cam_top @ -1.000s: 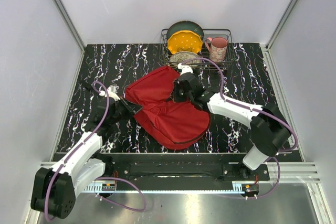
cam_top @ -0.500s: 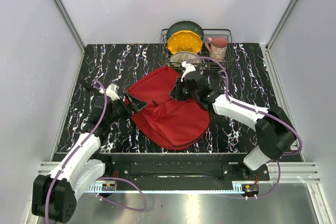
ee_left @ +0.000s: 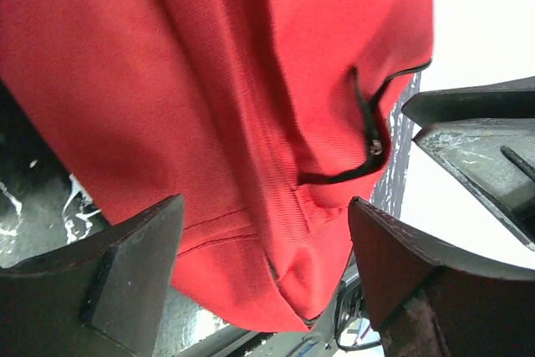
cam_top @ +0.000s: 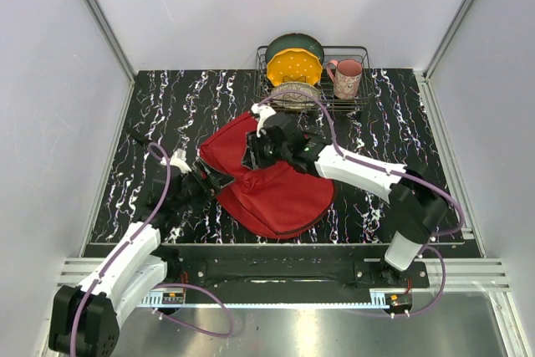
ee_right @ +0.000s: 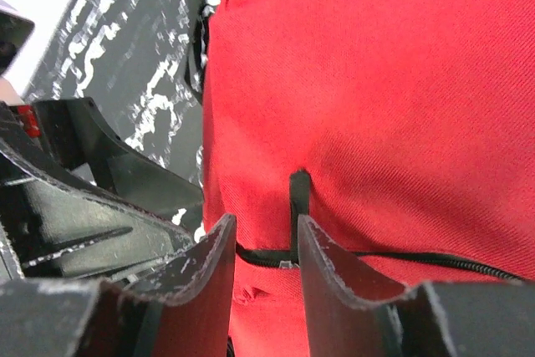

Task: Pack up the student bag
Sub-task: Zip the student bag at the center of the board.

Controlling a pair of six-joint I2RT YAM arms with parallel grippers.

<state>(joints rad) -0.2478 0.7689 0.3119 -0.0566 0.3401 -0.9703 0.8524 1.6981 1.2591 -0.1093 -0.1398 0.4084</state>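
Student bag (cam_top: 280, 194) is what I look at first: it is big and red, and it lies flat in the middle of the black speckled table (cam_top: 180, 106), between my two arms. From above, my left gripper (cam_top: 205, 180) sits at the bag's left edge. Its wrist camera shows its two fingers (ee_left: 134, 265) wide apart, with red cloth and a thin black cord (ee_left: 364, 123) in front of them. I cannot tell if they touch the cloth. My right gripper (cam_top: 253, 156) is over the far left part of the bag. Its fingers (ee_right: 209, 282) are close together, with only a thin gap. A small black pull tab (ee_right: 298, 190) stands right at that gap, and a black zipper (ee_right: 435, 263) runs off sideways from there. I cannot tell if the fingers pinch the tab. Behind the bag, at the far edge of the table, is a wire rack (cam_top: 330, 104) holding a yellow plate (cam_top: 294, 66) and a pink mug (cam_top: 347, 77).
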